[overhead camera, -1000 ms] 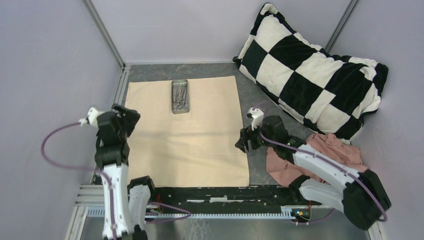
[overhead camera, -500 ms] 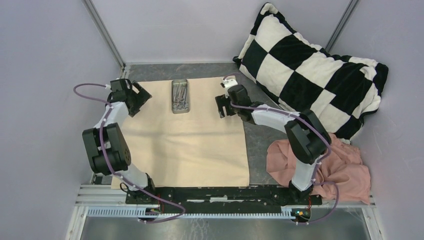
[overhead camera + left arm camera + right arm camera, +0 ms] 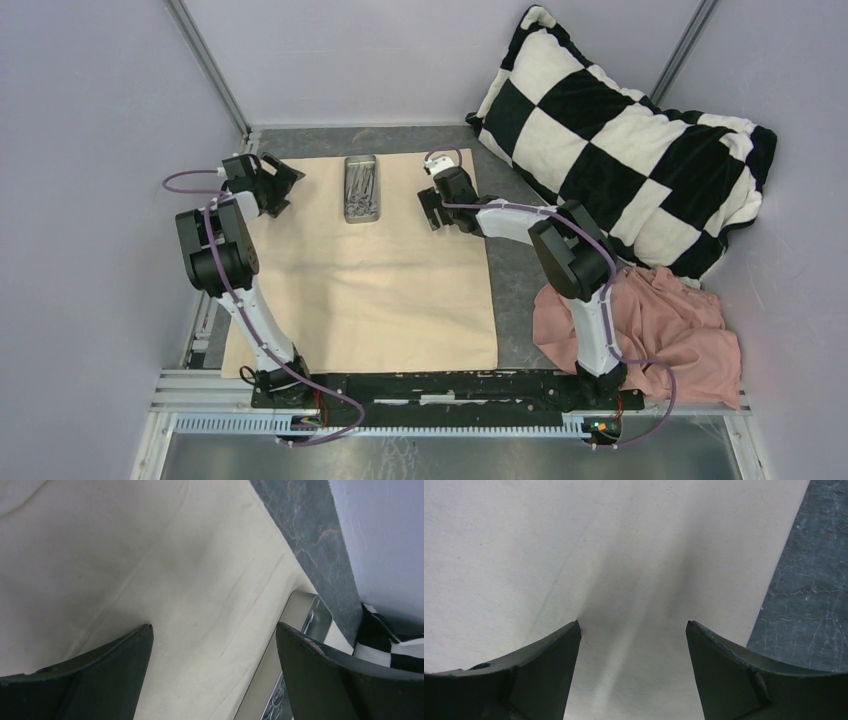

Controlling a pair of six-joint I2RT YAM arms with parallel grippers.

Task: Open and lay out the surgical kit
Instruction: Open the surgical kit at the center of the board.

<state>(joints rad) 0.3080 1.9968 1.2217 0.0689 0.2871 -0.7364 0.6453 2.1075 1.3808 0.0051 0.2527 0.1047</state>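
Observation:
The beige cloth wrap [image 3: 370,280] lies spread flat on the table. The small grey metal tray [image 3: 361,189] stands on its far middle part with several silver ring-handled instruments [image 3: 360,185] inside. My left gripper [image 3: 285,186] is open and empty over the cloth's far left part, left of the tray. In the left wrist view [image 3: 212,630] the cloth [image 3: 150,580] lies below and the tray [image 3: 300,620] shows at right. My right gripper [image 3: 428,208] is open and empty over the cloth's far right part. In the right wrist view [image 3: 632,625] only cloth [image 3: 624,555] lies between the fingers.
A black-and-white checkered pillow [image 3: 620,140] leans in the far right corner. A pink cloth [image 3: 660,325] lies crumpled at the right. Lilac walls close in the table on three sides. The dark table top [image 3: 515,270] shows right of the cloth.
Both arms have reached from the near half of the table to the far part of the cloth, ending on either side of the tray. The cloth and tray have moved slightly toward the far side.

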